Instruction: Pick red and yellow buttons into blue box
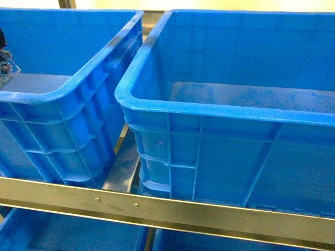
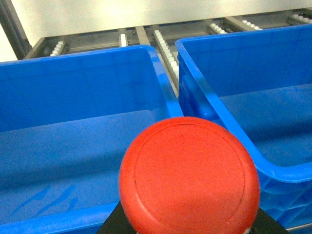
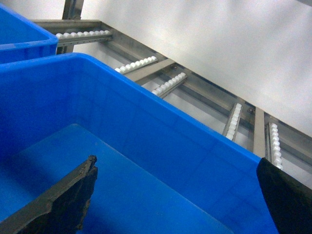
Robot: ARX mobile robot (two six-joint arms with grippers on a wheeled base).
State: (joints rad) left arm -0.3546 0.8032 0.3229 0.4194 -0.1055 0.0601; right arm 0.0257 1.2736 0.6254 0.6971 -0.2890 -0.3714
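Red button [image 2: 189, 178] fills the lower centre of the left wrist view, held by the left gripper over a blue box.

Only its round cap and a sliver of black below show — the black is the gripper's fingers, which hold it. Behind it sit two blue boxes [image 2: 73, 131] side by side on a roller rack [image 2: 163, 44]. The right gripper [image 3: 175, 195] hangs spread wide — empty — above the right-hand box [image 3: 146, 126].

A warehouse: blue bins [image 1: 220, 120] sit on roller racking [image 3: 141, 63].
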